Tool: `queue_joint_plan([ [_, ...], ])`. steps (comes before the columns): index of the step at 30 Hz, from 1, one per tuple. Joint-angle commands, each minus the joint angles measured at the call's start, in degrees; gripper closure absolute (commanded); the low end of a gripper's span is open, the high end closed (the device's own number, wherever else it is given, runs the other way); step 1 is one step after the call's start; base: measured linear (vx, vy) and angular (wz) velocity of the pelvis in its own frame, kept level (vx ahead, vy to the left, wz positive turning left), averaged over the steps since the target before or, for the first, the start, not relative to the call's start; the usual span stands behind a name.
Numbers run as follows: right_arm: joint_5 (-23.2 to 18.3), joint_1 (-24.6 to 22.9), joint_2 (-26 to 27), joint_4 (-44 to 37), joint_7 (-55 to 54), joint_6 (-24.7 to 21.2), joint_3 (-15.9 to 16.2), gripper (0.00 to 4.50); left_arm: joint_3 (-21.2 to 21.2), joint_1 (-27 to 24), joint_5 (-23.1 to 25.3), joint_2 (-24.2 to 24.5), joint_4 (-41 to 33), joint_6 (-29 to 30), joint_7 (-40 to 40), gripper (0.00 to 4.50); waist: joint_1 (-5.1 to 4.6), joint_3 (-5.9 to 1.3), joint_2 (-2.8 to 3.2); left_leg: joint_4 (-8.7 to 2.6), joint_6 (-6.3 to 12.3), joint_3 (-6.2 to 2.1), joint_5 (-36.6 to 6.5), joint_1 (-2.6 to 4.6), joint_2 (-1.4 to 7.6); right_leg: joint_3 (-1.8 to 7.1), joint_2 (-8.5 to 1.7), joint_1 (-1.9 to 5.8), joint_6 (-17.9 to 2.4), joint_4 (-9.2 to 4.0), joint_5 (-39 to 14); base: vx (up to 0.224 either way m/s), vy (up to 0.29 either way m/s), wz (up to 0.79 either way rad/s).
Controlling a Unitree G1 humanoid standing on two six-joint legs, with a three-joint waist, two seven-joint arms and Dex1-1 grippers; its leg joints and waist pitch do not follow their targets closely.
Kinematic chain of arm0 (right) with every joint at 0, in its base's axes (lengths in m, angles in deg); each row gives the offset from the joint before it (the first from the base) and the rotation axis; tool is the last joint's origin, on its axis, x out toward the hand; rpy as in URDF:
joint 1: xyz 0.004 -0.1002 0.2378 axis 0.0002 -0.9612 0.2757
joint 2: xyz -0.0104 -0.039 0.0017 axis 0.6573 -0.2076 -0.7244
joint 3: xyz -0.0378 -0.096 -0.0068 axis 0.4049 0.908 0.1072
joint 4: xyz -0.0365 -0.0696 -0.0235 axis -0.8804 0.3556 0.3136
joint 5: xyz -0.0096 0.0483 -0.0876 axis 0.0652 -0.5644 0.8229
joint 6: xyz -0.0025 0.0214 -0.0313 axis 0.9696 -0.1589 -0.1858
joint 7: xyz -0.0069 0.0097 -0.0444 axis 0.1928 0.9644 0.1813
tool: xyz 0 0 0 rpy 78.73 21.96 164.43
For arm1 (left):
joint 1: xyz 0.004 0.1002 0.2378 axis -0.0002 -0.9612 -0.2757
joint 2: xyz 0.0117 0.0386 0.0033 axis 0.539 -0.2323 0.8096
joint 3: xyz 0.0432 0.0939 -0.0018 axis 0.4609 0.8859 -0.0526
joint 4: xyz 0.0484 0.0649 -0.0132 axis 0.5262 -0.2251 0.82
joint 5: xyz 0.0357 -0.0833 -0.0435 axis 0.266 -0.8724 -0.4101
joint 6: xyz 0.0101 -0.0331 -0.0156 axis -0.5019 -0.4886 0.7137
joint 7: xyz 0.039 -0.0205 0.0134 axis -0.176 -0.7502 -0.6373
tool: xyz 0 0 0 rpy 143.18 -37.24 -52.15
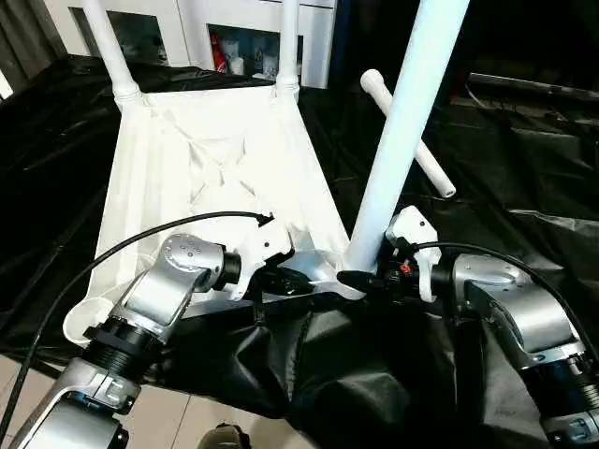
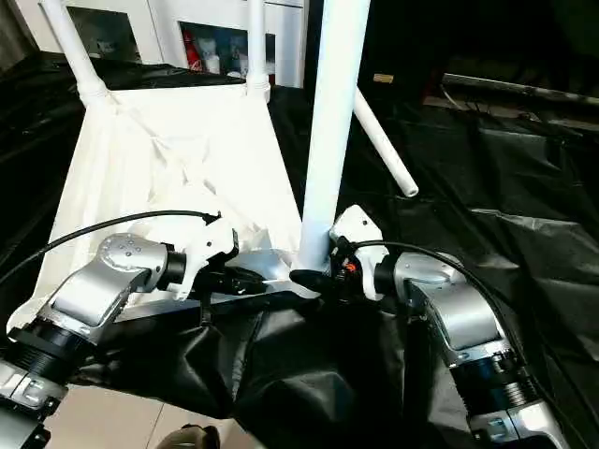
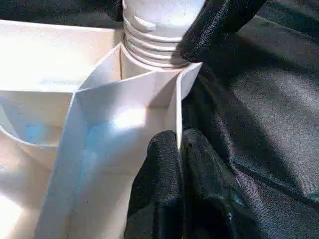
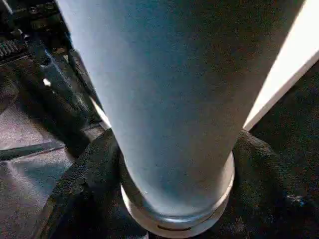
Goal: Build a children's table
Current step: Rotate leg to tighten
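Note:
The white tabletop [image 1: 187,159] lies upside down on black cloth, ribs up. Two white legs [image 1: 110,47] [image 1: 288,37] stand in its far corner sockets. A third leg [image 1: 402,122] stands tilted in the near right socket, and its threaded end [image 3: 154,30] shows above the socket. My right gripper [image 1: 360,279] is shut around this leg's base, with black fingers [image 4: 84,189] hugging both sides. My left gripper [image 1: 290,281] is shut on the tabletop's thin near rim wall [image 3: 178,114] beside that socket. A loose fourth leg [image 1: 432,166] lies on the cloth behind.
Black cloth [image 1: 524,187] covers the work surface and hangs over its near edge. A white glass-door cabinet [image 1: 243,37] stands behind the tabletop. Tiled floor [image 1: 187,421] shows below the near edge. Black cables run along both forearms.

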Motion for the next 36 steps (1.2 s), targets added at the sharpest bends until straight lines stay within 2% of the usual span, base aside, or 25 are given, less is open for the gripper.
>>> queue_joint_plan([
  [1, 0.4, 0.6, 2.6, 2.7, -6.8, 0.0, -3.2, 1.74, -0.5, 0.6, -0.8, -2.0, 0.4, 1.1, 2.2, 4.5, -0.13, -3.6, -0.33, -3.28, 4.07, -0.52, -6.4, 0.45, 2.69, 2.86, -4.52, 3.36, -13.8, -3.77, -6.2, 0.0, 0.0, 0.0],
  [2, 0.5, 0.7, 3.0, 3.0, -7.4, 0.0, -3.4, 1.75, -0.6, 0.7, -0.6, -2.2, 0.6, 1.2, 2.6, 4.5, -0.22, -3.61, -0.35, -3.31, 3.76, -0.6, -6.7, 0.33, 2.59, 2.82, -4.58, 3.48, -13.7, -3.81, -7.0, 0.0, 0.0, 0.0],
  [3, 1.2, 1.0, 5.7, 4.9, -12.2, -0.2, -4.4, 1.76, -1.9, 2.4, 0.6, -4.3, 3.7, 2.2, 8.1, 4.5, -0.45, -3.63, -0.51, -3.37, 3.1, -0.67, -7.5, 0.4, 2.56, 2.75, -4.6, 3.53, -13.3, -3.97, -8.7, 0.0, 0.0, 0.0],
  [4, 1.5, 1.2, 7.5, 6.0, -15.3, -0.6, -5.2, 1.76, -2.6, 3.4, 1.4, -5.5, 5.7, 2.6, 11.2, 4.5, -0.86, -3.42, -0.49, -3.42, 2.61, -0.58, -8.3, 0.5, 2.49, 2.82, -4.53, 3.16, -13.0, -4.28, -10.7, 0.0, 0.0, 0.0],
  [6, 2.0, 2.0, 12.0, 9.3, -23.3, -0.8, -7.4, 1.76, -4.1, 6.0, 3.4, -8.4, 10.2, 3.6, 19.0, 4.5, -1.03, -3.49, -0.63, -3.48, 1.25, -0.77, -9.3, 0.43, 2.25, 2.71, -4.64, 3.37, -11.8, -4.59, -15.1, 0.0, 0.0, 0.0],
  [7, 2.2, 2.2, 12.4, 9.7, -24.3, -0.8, -7.6, 1.76, -4.2, 6.2, 3.4, -8.6, 10.6, 3.7, 19.6, 4.5, -0.96, -3.57, -0.57, -3.51, 1.04, -0.72, -9.8, 0.82, 2.37, 2.84, -4.7, 3.15, -11.2, -4.82, -16.0, 0.0, 0.0, 0.0],
  [8, 2.8, 2.6, 13.8, 11.1, -27.6, -1.0, -8.2, 1.77, -4.5, 6.9, 3.8, -9.5, 11.8, 4.2, 21.7, 4.5, -0.85, -3.54, -0.69, -3.49, 1.17, -0.74, -9.7, 0.77, 2.37, 2.85, -4.69, 3.19, -10.9, -4.84, -15.8, 0.0, 0.0, 0.0],
  [9, 3.2, 3.5, 17.4, 14.6, -34.2, -0.9, -9.7, 1.77, -5.6, 8.8, 4.3, -12.1, 14.5, 5.5, 27.0, 4.5, -0.85, -3.46, -0.56, -3.61, 1.22, -0.75, -9.5, 0.63, 2.35, 2.87, -4.62, 3.16, -10.7, -4.79, -15.6, 0.0, 0.0, 0.0],
  [10, 3.2, 4.4, 19.6, 17.3, -38.0, -0.1, -10.5, 1.77, -6.0, 9.7, 4.5, -13.7, 15.7, 5.8, 29.6, 4.5, -1.0, -3.46, -0.55, -3.59, 0.79, -0.68, -10.0, 0.77, 2.21, 2.85, -4.52, 2.96, -10.6, -4.93, -16.2, 0.0, 0.0, 0.0],
  [12, 3.1, 6.2, 23.5, 21.6, -42.8, 2.1, -11.7, 1.77, -6.4, 11.3, 4.9, -16.5, 17.9, 5.7, 33.5, 4.5, -0.9, -3.69, -0.45, -3.59, 0.55, -0.76, -9.3, 0.74, 2.24, 2.83, -4.65, 3.16, -10.8, -4.75, -14.8, 0.0, 0.0, 0.0],
  [13, 3.1, 6.4, 23.9, 21.9, -43.1, 2.4, -11.7, 1.77, -6.3, 11.4, 4.9, -16.8, 18.2, 5.6, 33.8, 4.5, -0.92, -3.63, -0.3, -3.62, 0.5, -0.73, -9.9, 0.84, 2.28, 2.89, -4.67, 2.9, -10.8, -4.88, -14.6, 0.0, 0.0, 0.0],
  [14, 3.4, 6.8, 24.7, 22.5, -43.4, 3.0, -11.4, 1.77, -6.3, 11.8, 5.1, -17.5, 18.8, 5.4, 34.4, 4.5, -0.85, -3.72, -0.36, -3.68, 0.65, -0.78, -9.7, 0.74, 2.26, 2.82, -4.53, 3.19, -10.6, -4.68, -13.1, 0.0, 0.0, 0.0],
  [16, 4.2, 8.0, 26.4, 23.8, -44.4, 4.7, -11.5, 1.77, -6.1, 12.5, 5.6, -18.9, 20.1, 4.3, 35.2, 4.5, -0.89, -3.75, -0.45, -3.67, 1.15, -0.75, -9.2, 0.64, 2.22, 2.83, -4.45, 3.27, -10.6, -4.57, -10.9, 0.0, 0.0, 0.0],
  [17, 4.5, 8.3, 26.4, 24.0, -44.3, 5.2, -11.4, 1.77, -5.9, 12.6, 5.6, -19.1, 20.1, 4.2, 35.1, 4.5, -0.87, -3.78, -0.38, -3.63, 1.47, -0.74, -8.9, 0.63, 2.21, 2.83, -4.46, 3.33, -10.8, -4.43, -9.6, 0.0, 0.0, 0.0],
  [18, 4.5, 8.3, 26.4, 24.0, -44.3, 5.2, -11.4, 1.21, -5.9, 12.6, 5.6, -19.1, 20.1, 4.2, 35.1, 4.5, -0.89, -3.79, -0.46, -3.64, 1.62, -0.76, -8.8, 0.58, 2.22, 2.8, -4.46, 3.42, -10.8, -4.37, -9.1, 0.0, 0.0, 0.0],
  [20, 4.2, 8.9, 26.4, 23.9, -43.4, 5.9, -11.4, 1.0, -5.5, 12.6, 5.4, -19.1, 20.1, 3.8, 34.2, 4.5, -0.83, -3.65, -0.47, -3.66, 2.3, -0.73, -9.0, 0.51, 2.17, 2.81, -4.49, 3.48, -10.7, -4.5, -9.4, 0.0, 0.0, 0.0],
  [21, 4.3, 8.9, 26.3, 23.7, -43.2, 6.0, -11.3, 1.0, -5.4, 12.6, 5.3, -19.1, 20.0, 3.8, 33.9, 4.5, -0.86, -3.54, -0.39, -3.7, 2.32, -0.74, -9.6, 0.5, 2.18, 2.81, -4.51, 3.39, -10.6, -4.58, -10.1, 0.0, 0.0, 0.0],
  [23, 4.4, 9.7, 25.5, 24.1, -42.1, 8.0, -11.4, 0.72, -5.3, 12.3, 4.7, -18.9, 19.9, 2.5, 32.3, 4.5, -1.18, -3.55, -0.57, -3.83, 2.11, -0.91, -10.2, 0.25, 2.17, 2.7, -4.65, 3.6, -10.0, -4.75, -12.4, 0.0, 0.0, 0.0],
  [24, 3.9, 10.0, 25.1, 23.7, -41.0, 8.7, -11.6, 0.59, -5.6, 12.2, 4.2, -18.9, 19.6, 2.5, 31.7, 4.5, -1.21, -3.55, -0.57, -3.77, 2.1, -0.86, -10.3, 0.41, 2.2, 2.74, -4.6, 3.43, -10.0, -4.79, -12.6, 0.0, 0.0, 0.0],
  [27, 3.5, 9.9, 23.2, 21.7, -36.8, 9.1, -11.0, 0.59, -5.6, 11.7, 3.7, -18.3, 18.6, 2.5, 29.9, 4.5, -1.29, -3.54, -0.55, -3.71, 2.73, -0.83, -9.8, 0.32, 2.21, 2.75, -4.51, 3.48, -10.4, -4.72, -11.7, 0.0, 0.0, 0.0],
  [31, 3.7, 7.9, 16.4, 16.0, -25.4, 6.8, -7.3, 0.59, -4.1, 9.9, 3.3, -15.8, 15.9, 1.2, 23.8, 4.5, -1.14, -3.84, -0.62, -3.27, 5.0, -0.68, -6.2, 0.1, 2.18, 2.7, -4.42, 3.85, -12.3, -4.05, -4.8, 0.0, 0.0, 0.0],
  [33, 4.0, 6.7, 12.9, 13.7, -20.7, 6.0, -5.5, 0.59, -3.3, 9.0, 3.0, -14.4, 14.6, 1.1, 21.0, 4.5, -1.0, -3.75, -0.79, -3.22, 5.91, -0.6, -6.3, 0.11, 2.17, 2.64, -4.43, 3.95, -12.7, -4.13, -5.1, 0.0, 0.0, 0.0],
  [35, 3.9, 5.8, 9.9, 12.0, -16.9, 5.0, -4.4, 0.59, -2.6, 7.9, 2.4, -13.0, 12.7, 1.6, 18.1, 4.5, -0.74, -3.69, -0.8, -3.28, 5.97, -0.65, -6.6, 0.28, 2.4, 2.63, -4.45, 3.92, -12.7, -4.23, -6.6, 0.0, 0.0, 0.0],
  [36, 3.8, 5.2, 7.9, 10.9, -14.4, 4.5, -3.8, 0.59, -2.1, 6.9, 1.8, -11.9, 11.1, 1.2, 15.5, 4.5, -0.84, -3.63, -0.77, -3.26, 5.95, -0.59, -6.7, 0.12, 2.38, 2.69, -4.5, 3.77, -12.8, -4.19, -7.0, 0.0, 0.0, 0.0],
])
